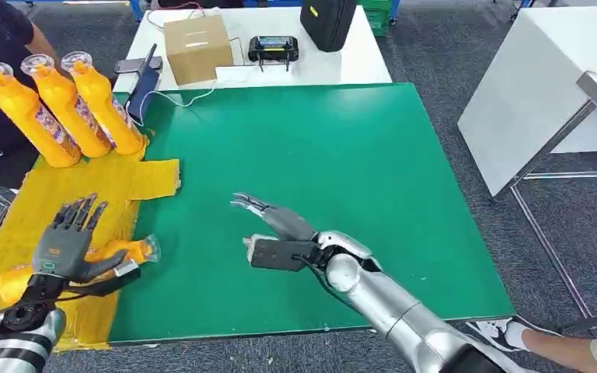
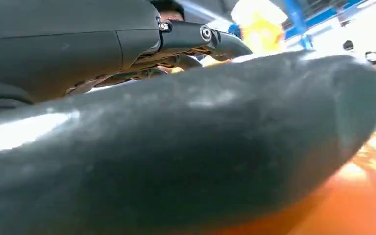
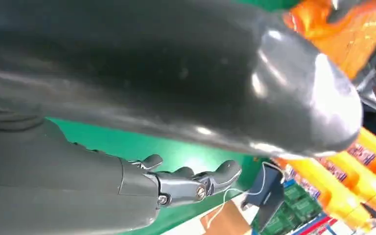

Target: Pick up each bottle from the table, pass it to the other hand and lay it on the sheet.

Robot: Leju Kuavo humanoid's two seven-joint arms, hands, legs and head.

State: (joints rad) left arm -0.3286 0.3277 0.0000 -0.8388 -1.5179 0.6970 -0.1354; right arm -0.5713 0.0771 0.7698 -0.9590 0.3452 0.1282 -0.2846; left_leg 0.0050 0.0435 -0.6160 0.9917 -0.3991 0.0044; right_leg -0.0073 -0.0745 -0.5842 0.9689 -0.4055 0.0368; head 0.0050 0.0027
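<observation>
Four bottles: three orange bottles stand upright beyond the left hand, on the far end of the yellow sheet; their caps are blurred in the right wrist view.
Lying bottle: on the sheet, directly under the left hand, its body mostly hidden.
Left hand: fingers fanned above the bottle, open and not gripping it.
Right hand: released, fingers apart over the green mat, well clear of the bottle.
Person: a shoe just past the right arm, cut off by the frame.
</observation>
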